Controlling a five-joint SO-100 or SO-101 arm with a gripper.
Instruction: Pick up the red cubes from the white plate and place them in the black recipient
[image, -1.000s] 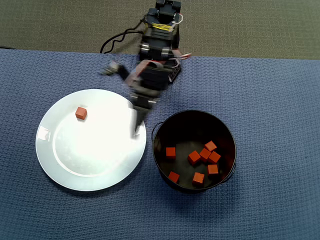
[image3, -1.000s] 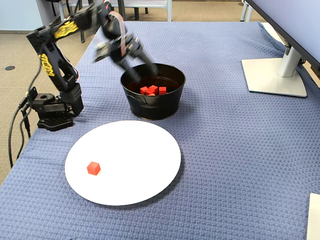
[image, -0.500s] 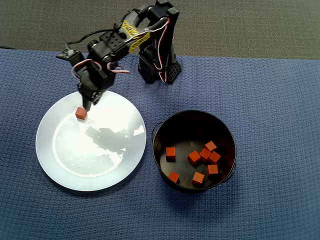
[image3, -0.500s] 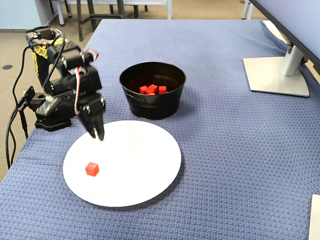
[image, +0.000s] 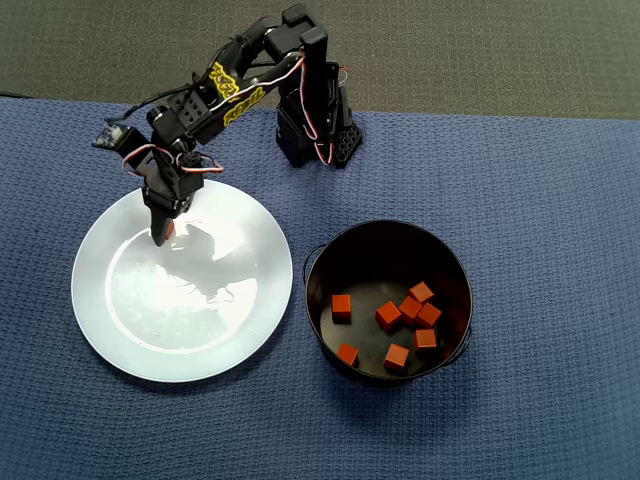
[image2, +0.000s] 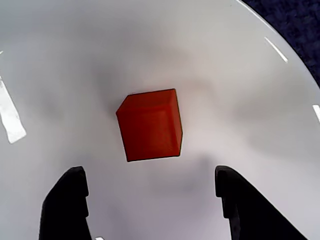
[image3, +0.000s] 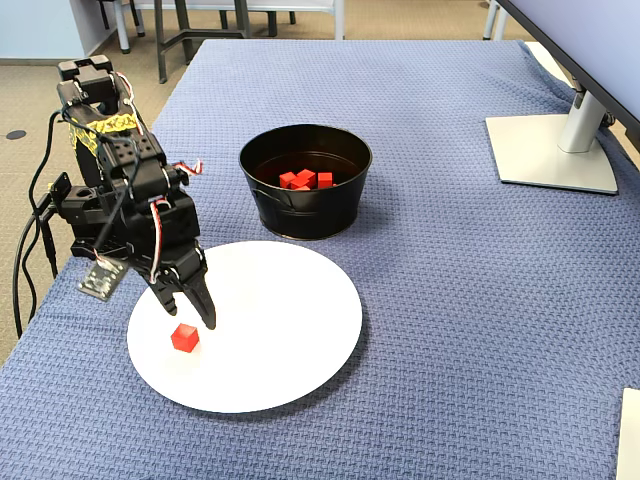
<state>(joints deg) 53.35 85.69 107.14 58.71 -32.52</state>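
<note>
The red cubes are nearly all moved: eight lie in the black recipient (image: 388, 300) at the lower right of the overhead view, and the last cube (image3: 184, 338) sits alone on the white plate (image: 230, 330), in the plate's upper left part in that view and at the lower left of the fixed view. The step in hand looks like the descent onto that cube. In the wrist view the cube (image2: 151, 125) sits at centre frame, ahead of the two dark fingertips (image2: 67, 200) at the bottom edge, and slightly turned against the line between them. To do this well, the gripper (image3: 205, 315) should probably drop until its tips straddle the cube, with a slight wrist turn so the pads meet flat faces, not corners, then close gently; on the glossy plate a skewed pinch could make the cube skid away. The pincer stands wide, holding nothing. In the overhead view the arm reaches from its base at the top centre down-left over the plate's rim, gripper pointing steeply down.
</note>
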